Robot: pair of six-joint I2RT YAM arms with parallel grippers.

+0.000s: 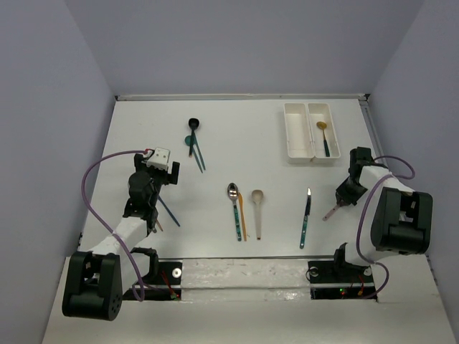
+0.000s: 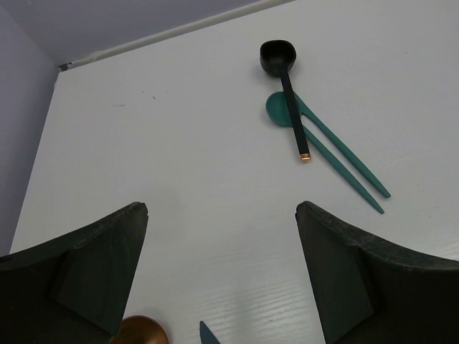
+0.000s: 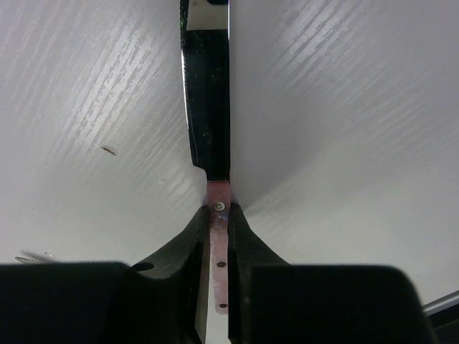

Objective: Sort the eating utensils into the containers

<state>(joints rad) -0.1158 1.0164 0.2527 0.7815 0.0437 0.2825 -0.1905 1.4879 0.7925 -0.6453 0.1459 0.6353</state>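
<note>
As the top camera sees it: trays (image 1: pixel 297 136) at 1 o'clock, gold spoon (image 1: pixel 323 136) in the right one; loose utensils (image 1: pixel 257 215) at centre.
Left wrist: left gripper (image 2: pixel 222 215) fingers spread wide; black spoon (image 2: pixel 281 64) across teal spoon (image 2: pixel 278 109) at 12 o'clock.
Right wrist: right gripper (image 3: pixel 219 215) pinching knife (image 3: pixel 208 107) by its copper handle, blade toward 12 o'clock.

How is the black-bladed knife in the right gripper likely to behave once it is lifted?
Probably stiff: the knife looks straight and flat along its blade. The right gripper pinches only its thin pinkish handle just behind the blade, which juts ahead, so it may pivot in the pinch. The glossy blade suggests a smooth, perhaps slippery surface.
</note>
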